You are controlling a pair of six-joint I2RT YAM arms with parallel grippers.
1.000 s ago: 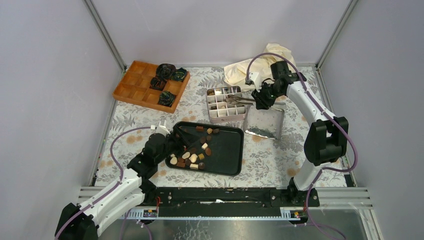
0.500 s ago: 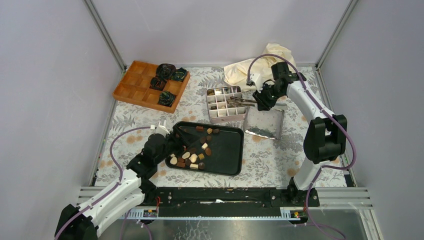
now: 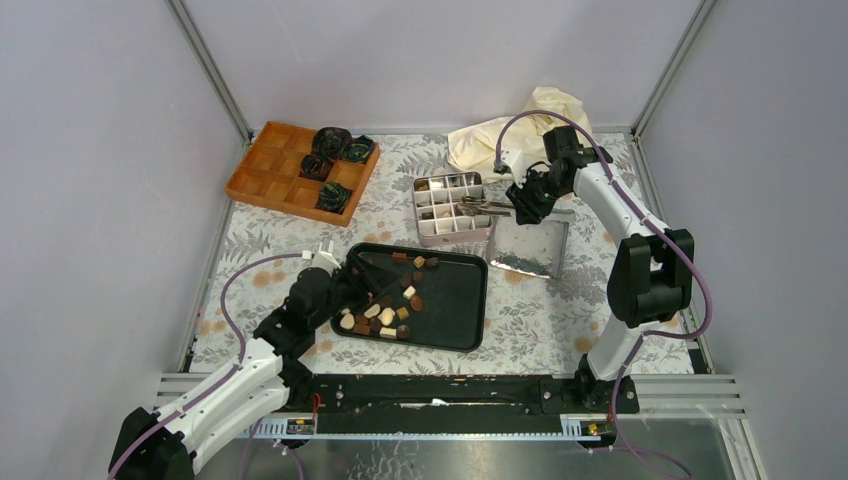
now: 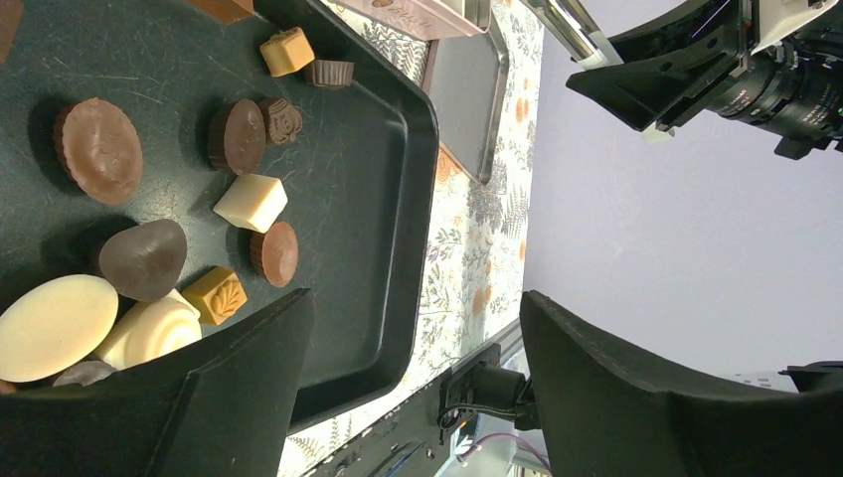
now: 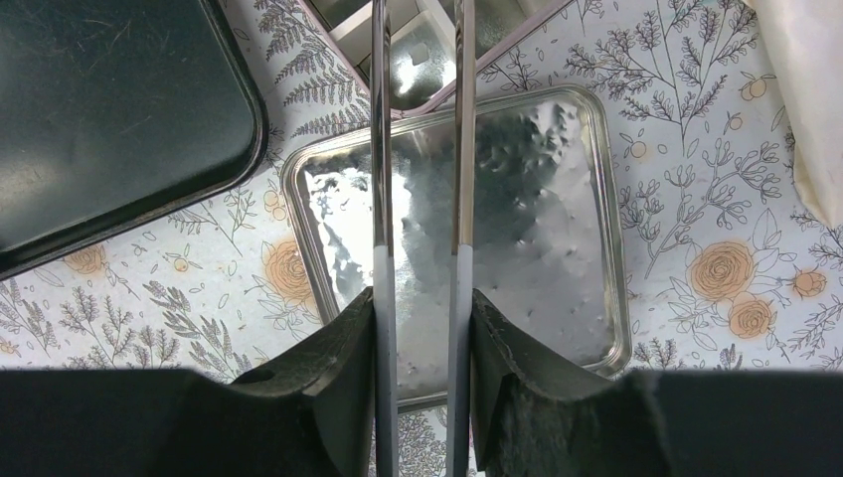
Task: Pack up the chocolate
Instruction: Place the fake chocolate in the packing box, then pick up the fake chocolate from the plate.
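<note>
From above, the chocolates (image 3: 385,310) lie loose on the left half of a black tray (image 3: 470,300) at the middle of the table (image 3: 560,310). A few more pieces sit in compartments of a divided silver tin (image 3: 425,215) just behind it. The left gripper (image 3: 372,283) hovers over the tray's left end. The right gripper (image 3: 522,200) holds metal tongs (image 3: 480,206) with their tips over the tin; whether they carry a piece I cannot tell. The tin's lid (image 3: 530,245) lies just right of it. At the back left a wooden compartment tray (image 3: 270,175) holds crumpled paper cups (image 3: 330,165), and a cream cloth (image 3: 500,135) lies at the back.

In the left wrist view the fingers (image 4: 229,388) stand wide apart, holding nothing, above dark, light-brown and white pieces.

In the right wrist view the fingers (image 5: 328,378) clamp the tongs' two arms, with the lid below.
</note>
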